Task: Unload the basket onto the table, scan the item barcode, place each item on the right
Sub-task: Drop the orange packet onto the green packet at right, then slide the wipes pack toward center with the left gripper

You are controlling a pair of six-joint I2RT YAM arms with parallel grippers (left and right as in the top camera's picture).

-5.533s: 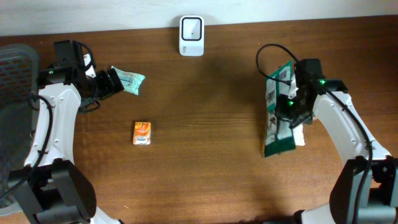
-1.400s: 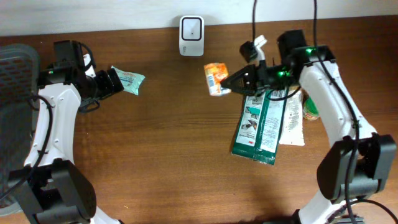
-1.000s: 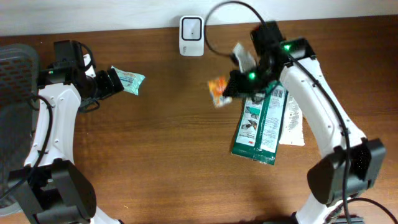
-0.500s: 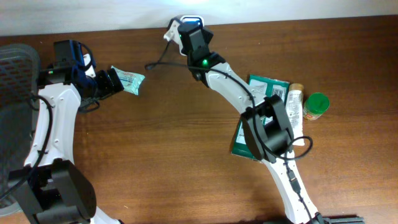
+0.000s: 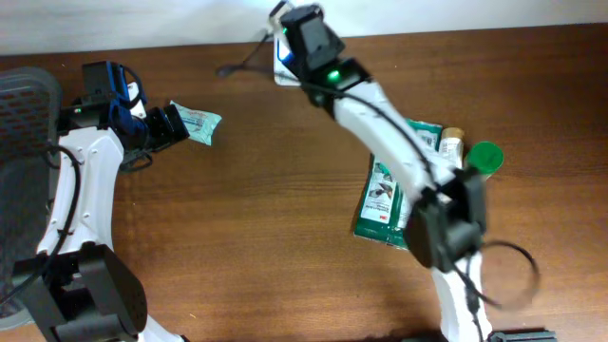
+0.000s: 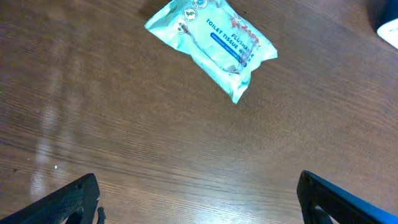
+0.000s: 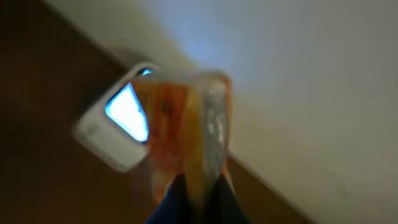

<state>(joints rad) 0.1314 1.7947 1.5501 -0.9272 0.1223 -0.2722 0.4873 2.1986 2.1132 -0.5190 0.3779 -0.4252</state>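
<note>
The item, a small orange packet (image 7: pixel 186 121), is pinched upright in my shut right gripper (image 7: pixel 196 186). The right wrist view is blurred. Just behind and left of the packet lies the white scanner (image 7: pixel 118 127), its window lit blue. Overhead, my right gripper (image 5: pixel 302 28) hangs over the scanner (image 5: pixel 281 68) at the table's back edge and hides the packet. At the far left my left gripper (image 5: pixel 169 123) stands open beside a pale green tissue pack (image 6: pixel 211 43) lying on the wood, its fingers (image 6: pixel 74 199) wide apart with nothing between them.
One dark green flat pack lies at the right under the right arm. A white sachet (image 5: pixel 446 157) and a green-capped bottle (image 5: pixel 484 157) sit beside it. A grey mesh basket (image 5: pixel 19 104) shows at the left edge. The wall runs along the table's back edge.
My right arm has swung the orange packet from the middle left of the table up to the scanner at the back edge. The left arm and tissue pack have not moved.
</note>
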